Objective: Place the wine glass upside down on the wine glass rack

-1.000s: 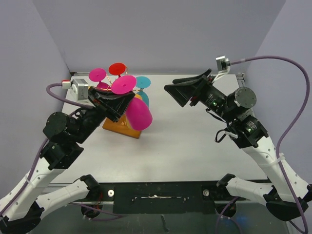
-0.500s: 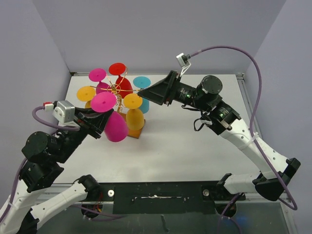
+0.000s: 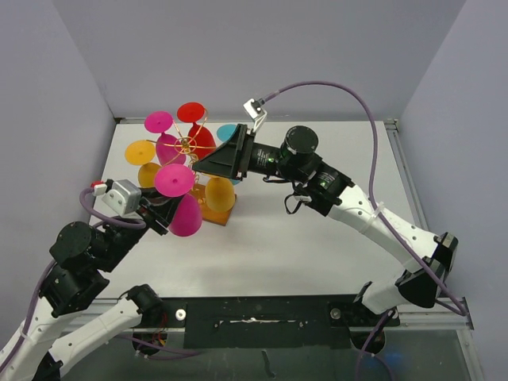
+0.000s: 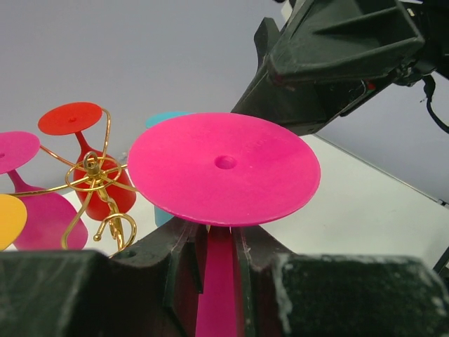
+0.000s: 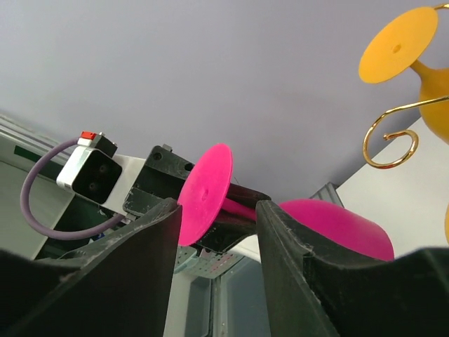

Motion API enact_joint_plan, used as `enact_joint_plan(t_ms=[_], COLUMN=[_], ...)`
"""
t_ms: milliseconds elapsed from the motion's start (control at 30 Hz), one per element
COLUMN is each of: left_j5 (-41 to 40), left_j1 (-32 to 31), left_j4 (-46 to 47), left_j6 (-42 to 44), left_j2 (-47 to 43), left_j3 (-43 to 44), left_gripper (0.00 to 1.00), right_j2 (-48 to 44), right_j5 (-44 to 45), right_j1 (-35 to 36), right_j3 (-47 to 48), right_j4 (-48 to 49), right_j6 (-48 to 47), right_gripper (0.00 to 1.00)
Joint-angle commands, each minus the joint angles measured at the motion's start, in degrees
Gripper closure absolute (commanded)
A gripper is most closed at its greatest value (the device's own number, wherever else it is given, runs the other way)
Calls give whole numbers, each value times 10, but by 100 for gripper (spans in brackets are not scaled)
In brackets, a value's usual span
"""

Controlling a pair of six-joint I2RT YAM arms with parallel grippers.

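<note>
A pink wine glass [image 3: 185, 214] hangs upside down, foot disc on top, just in front of the wine glass rack [image 3: 188, 144]. My left gripper [image 4: 219, 235] is shut on its stem [image 4: 217, 281], right under the round foot [image 4: 224, 168]. My right gripper [image 3: 204, 164] reaches in from the right and stands open beside that foot. In the right wrist view the pink foot [image 5: 205, 193] shows between the black fingers [image 5: 147, 246], with no contact visible. The pink bowl [image 5: 337, 225] lies beyond the other finger.
The rack's gold wire arms [image 4: 95, 172] carry upside-down glasses: magenta [image 3: 159, 121], red [image 3: 190, 112], cyan [image 3: 228, 132] and two orange ones [image 3: 140, 151]. It stands on a wooden base [image 3: 216, 213]. A gold curl [image 5: 389, 144] is empty near an orange glass [image 5: 396, 45].
My left gripper has lowered the pink glass toward the front left of the rack. The right arm has swung left over the rack, and its jaws have narrowed.
</note>
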Motion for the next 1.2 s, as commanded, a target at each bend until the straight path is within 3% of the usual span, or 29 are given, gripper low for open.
enact_joint_plan(t_ms=[0,567,733,900,1067,1167], left_j5=[7,6,7,-14,-15,-5], left_j1=[2,2,2,2,2,2], left_j4=[24,27,32,20,-7,-14], left_j6=[32,42,39,18,-8,-46], left_j2=[-12,-10,-7,-6,-12,-25], left_j3=[14,-1,-4,-5,-3,-4], left_gripper=[100,100,100,67,49,46], right_j2=[4,30,33,28,10,3], right_j5=[-20,-35,-36,-22,15,27], right_j1=[13,29,29,26,11,-1], right_j3=[25,7,-3,-12,-30,-39], right_j4=[48,88,99,100,95,92], right_j6=[24,69,87,89,84,89], right_gripper=[55,75,86,100,100,100])
